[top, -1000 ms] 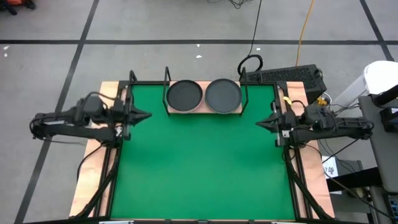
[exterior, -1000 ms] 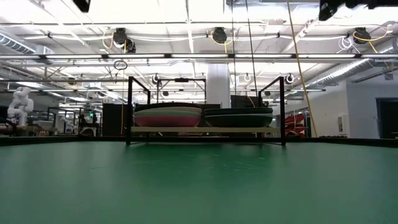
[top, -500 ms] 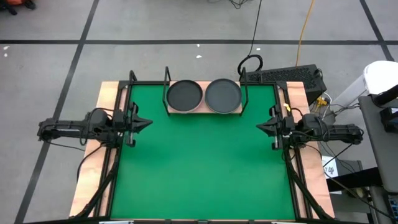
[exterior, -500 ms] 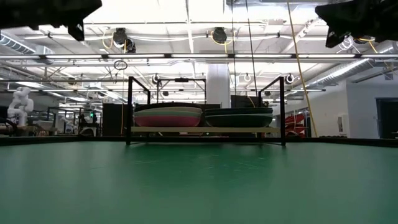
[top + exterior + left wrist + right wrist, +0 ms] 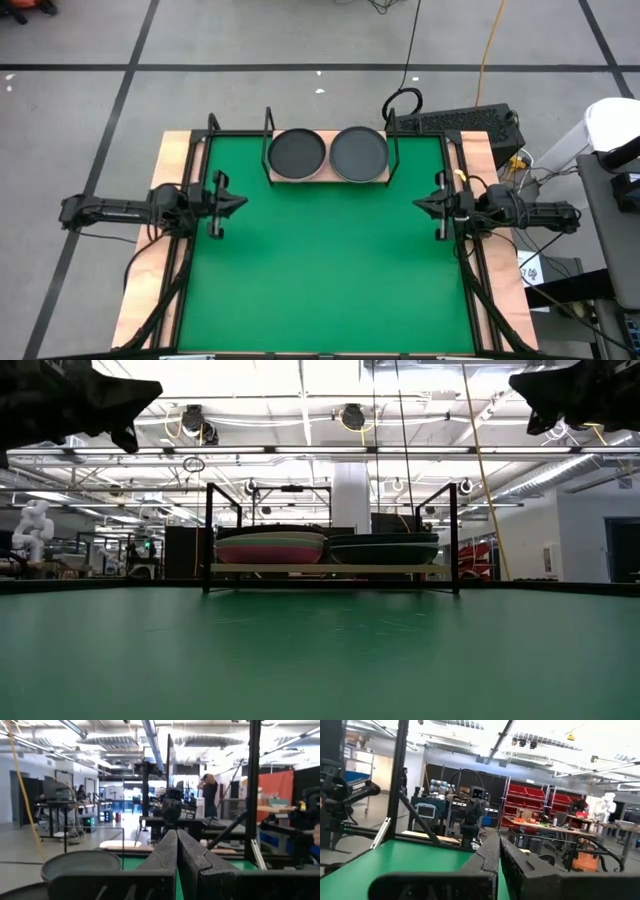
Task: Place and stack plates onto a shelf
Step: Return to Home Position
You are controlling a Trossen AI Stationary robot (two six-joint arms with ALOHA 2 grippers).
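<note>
Fingers: the left gripper (image 5: 228,201) and the right gripper (image 5: 424,204) each have theirs pressed together and empty, at opposite side edges of the tabletop (image 5: 320,280).
Plates (image 5: 297,152): in two stacks side by side on the shelf (image 5: 330,569), each with a dark one on top.
Risk: probably small, since both arms are well apart from the shelf.
Possible cause: a jolt through the tabletop during parking could slide a stack against the black rods (image 5: 208,535).

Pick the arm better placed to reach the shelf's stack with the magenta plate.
Left, probably. The left gripper is at the mat's left edge, nearer that stack on the shelf's left half. The right gripper would have to cross past the other stack. Both grippers are shut, holding nothing.
</note>
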